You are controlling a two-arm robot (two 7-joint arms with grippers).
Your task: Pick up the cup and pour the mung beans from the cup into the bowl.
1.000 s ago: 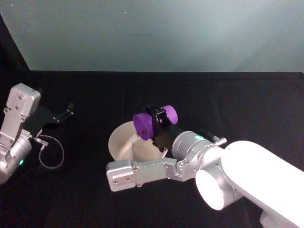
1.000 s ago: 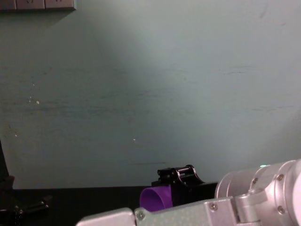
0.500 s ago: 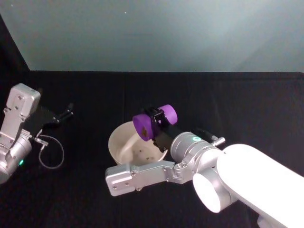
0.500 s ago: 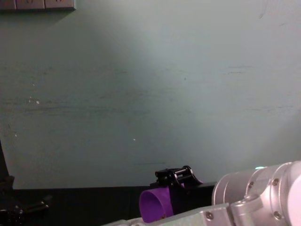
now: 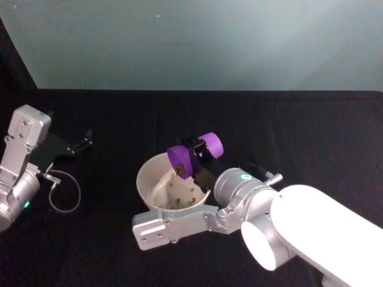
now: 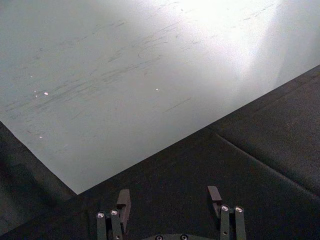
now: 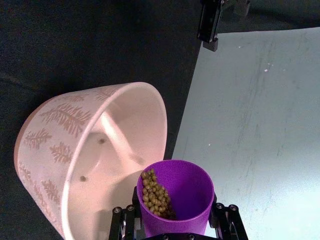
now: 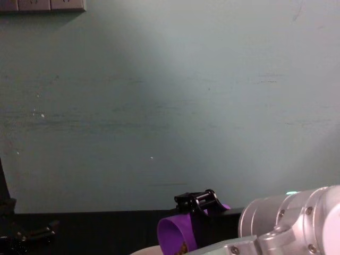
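My right gripper is shut on the purple cup, holding it tipped on its side with the mouth over the bowl. In the right wrist view green mung beans lie heaped along the low side of the cup, beside the pale pink bowl with its tree pattern. Several beans lie on the bowl's floor. The chest view has the cup low at centre, clamped by the black fingers. Far off at the left my left gripper stands open over the black cloth.
A black cloth covers the table up to a pale green wall. A loop of thin cable lies by the left arm. My right arm's silver links cross just in front of the bowl.
The cup has tilted further down toward the bowl over the last second. Beans have fallen into the bowl, which held none a second ago. The left arm has stayed put.
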